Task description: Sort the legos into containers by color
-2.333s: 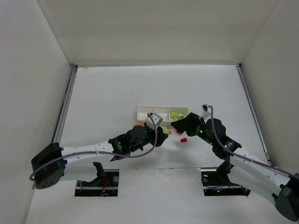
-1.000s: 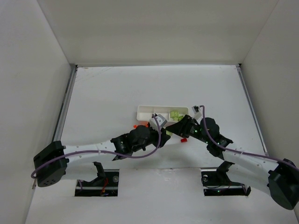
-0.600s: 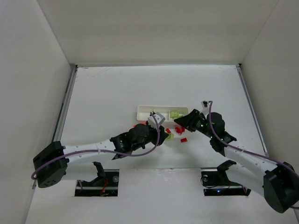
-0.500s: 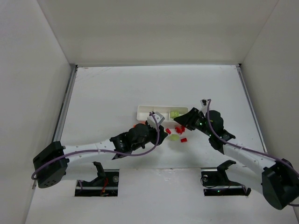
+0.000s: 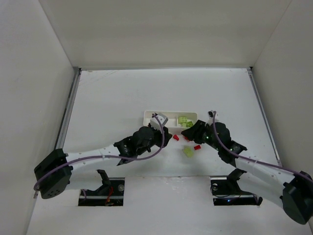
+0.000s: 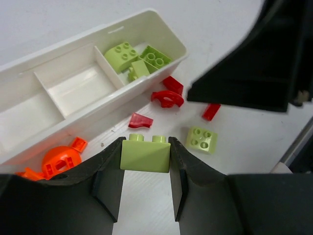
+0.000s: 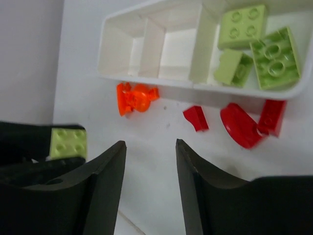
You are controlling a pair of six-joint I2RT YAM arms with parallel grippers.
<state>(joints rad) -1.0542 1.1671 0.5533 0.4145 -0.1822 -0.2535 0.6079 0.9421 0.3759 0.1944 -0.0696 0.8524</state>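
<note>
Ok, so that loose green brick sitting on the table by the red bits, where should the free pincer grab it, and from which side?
Take the loose green brick by two opposite flat side walls, coming straight down from above. It sits studs up, flat on the table, apart from the red piece, so its walls are free; the studded top gives no hold.

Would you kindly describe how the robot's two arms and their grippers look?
The left arm and the right arm are built from white tubular links with black joint housings. A thin purple cable runs along each arm towards its wrist. The left gripper and the right gripper each have two broad, matte black fingers with flat inner faces. Small pale markings are visible on the left arm's black housing.
</note>
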